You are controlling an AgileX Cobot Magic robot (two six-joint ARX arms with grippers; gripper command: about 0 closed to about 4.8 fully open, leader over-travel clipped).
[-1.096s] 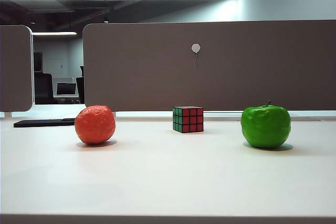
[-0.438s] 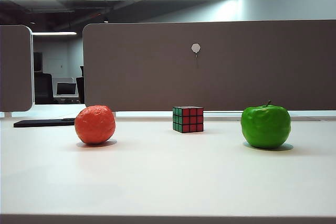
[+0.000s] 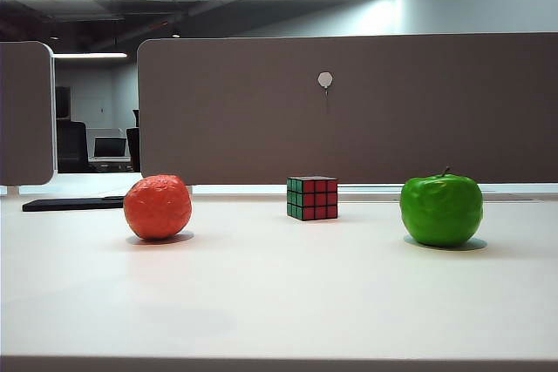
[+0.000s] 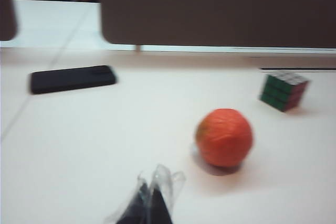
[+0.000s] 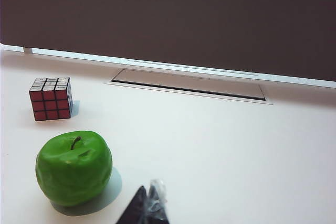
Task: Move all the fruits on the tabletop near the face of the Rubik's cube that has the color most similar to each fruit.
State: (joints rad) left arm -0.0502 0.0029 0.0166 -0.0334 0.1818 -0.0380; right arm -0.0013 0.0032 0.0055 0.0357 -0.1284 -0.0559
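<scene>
Both hands, left [image 4: 152, 203] and right [image 5: 148, 207], are seen closed, empty, each nearer a fruit than the cube [image 3: 312, 198]; the glossy apple [image 5: 74, 167], likely slippery, is best gripped across its widest part.

Tabletop [image 3: 279, 302], as catalogued from the two grippers. Left gripper [image 4: 149, 200], fingertips pressed together, is held over the near part of the tabletop; the bumpy fruit [image 4: 224, 137] is set ahead of it and apart, the Rubik's cube [image 4: 283, 91] farther beyond, a flat slab [image 4: 72, 78] far ahead to the other side. Right gripper [image 5: 148, 208], likewise closed, is placed near the apple [image 5: 74, 167], not touching; the cube lies beyond the apple. A partition [image 3: 349, 111] is stood behind everything.
</scene>
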